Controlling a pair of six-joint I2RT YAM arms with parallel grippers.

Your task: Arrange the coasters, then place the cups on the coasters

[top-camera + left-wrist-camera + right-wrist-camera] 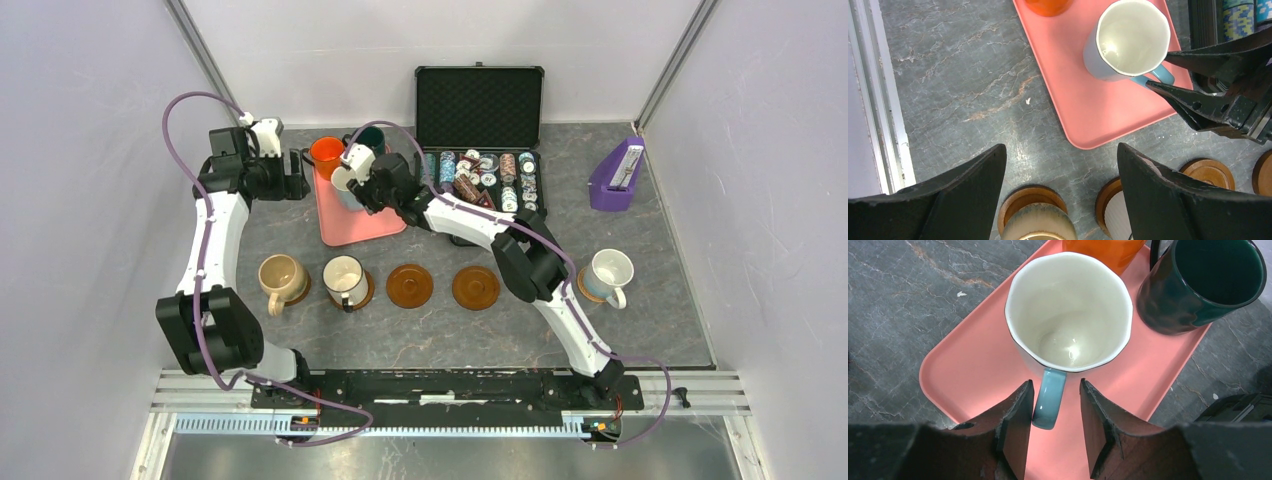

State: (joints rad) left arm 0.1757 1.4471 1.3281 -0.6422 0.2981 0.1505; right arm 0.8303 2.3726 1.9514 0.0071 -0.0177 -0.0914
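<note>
Top view: the light blue ceramic mug with a white inside (341,180) sits on the pink plastic tray (365,225) at the back. It stands beside the orange mug (326,155) and the dark green mug (370,137), and my right gripper (358,186) is at it. The nearest bare brown wooden coaster (409,285) lies in the front row.

Left wrist view: my left gripper (1060,148) is spread wide and holds nothing. It hovers over the grey table (948,75), short of the tray.

Right wrist view: my right fingers straddle the blue loop handle (1050,400). The jaws are narrow, but a gap shows on one side, so no pinch yet.

Handling guess: glazed ceramic, so stiff, fairly heavy, slick, and it chips if knocked. The handle is the place to hold; I'd grip near its root so the mug doesn't swing.
</note>
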